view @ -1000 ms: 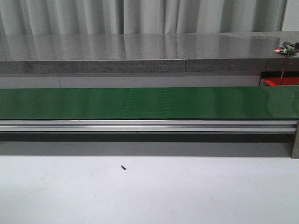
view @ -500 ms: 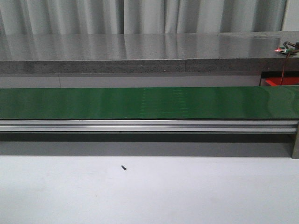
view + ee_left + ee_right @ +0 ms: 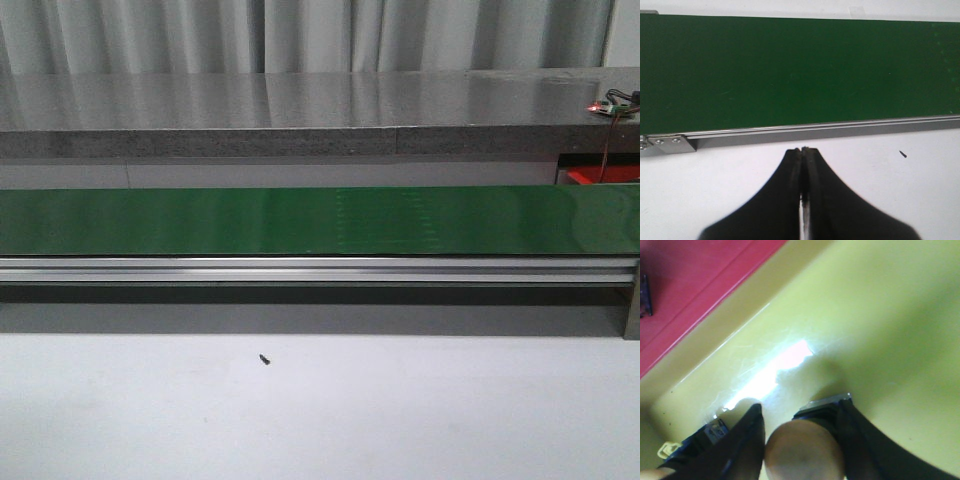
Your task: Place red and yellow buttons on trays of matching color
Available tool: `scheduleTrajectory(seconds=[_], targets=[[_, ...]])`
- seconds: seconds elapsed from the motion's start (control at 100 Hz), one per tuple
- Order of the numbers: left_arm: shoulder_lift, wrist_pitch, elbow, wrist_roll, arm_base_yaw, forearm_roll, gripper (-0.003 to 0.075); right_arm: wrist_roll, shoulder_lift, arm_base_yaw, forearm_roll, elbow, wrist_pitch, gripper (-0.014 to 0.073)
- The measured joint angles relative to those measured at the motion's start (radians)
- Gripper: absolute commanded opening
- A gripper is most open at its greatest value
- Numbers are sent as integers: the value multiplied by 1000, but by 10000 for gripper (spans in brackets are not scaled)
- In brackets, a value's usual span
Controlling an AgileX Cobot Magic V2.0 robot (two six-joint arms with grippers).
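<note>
In the right wrist view my right gripper (image 3: pixel 801 406) is shut on a yellow button (image 3: pixel 802 450), whose rounded tan-yellow cap sits between the two black fingers with its black base showing at both sides. It hangs just over the floor of the yellow tray (image 3: pixel 880 315). The red tray (image 3: pixel 695 285) lies beside the yellow one. My left gripper (image 3: pixel 803 149) is shut and empty above the white table, close to the conveyor's metal rail (image 3: pixel 790 131). No red button shows. Neither gripper appears in the front view.
A long green conveyor belt (image 3: pixel 200 220) crosses the front view with a grey ledge behind it. A small dark screw (image 3: pixel 265 359) lies on the white table. A red tray corner (image 3: pixel 600 176) peeks out at the far right. A dark object (image 3: pixel 644 295) sits in the red tray.
A paler patch on the green belt has drifted to the right, so the belt is running. Nothing else in the front view has moved.
</note>
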Motion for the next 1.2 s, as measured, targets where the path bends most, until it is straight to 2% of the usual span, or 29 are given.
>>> scheduleTrajectory(seconds=[0.09,0.16,0.42,0.69,0.78,0.95,1.09,1.2], targets=[[0,-10,0,0,0,0,-20,0,1,-6,0,0,7,575],[0,-14,0,0,0,0,-20,0,2,-6,0,0,13,631],[0,-17,0,0,0,0,-20,-2,-26,-6,3,0,35,636],[0,-21,0,0,0,0,-20,-9,-209,23,3,0,46,625],[0,-23,0,0,0,0,-20,-31,-274,64,3,0,54,528],[0,-32,0,0,0,0,-20,-103,-379,207,3,0,87,165],[0,-38,0,0,0,0,-20,-136,-441,312,3,0,110,-76],[0,-39,0,0,0,0,-20,-158,-483,384,3,0,112,-67]])
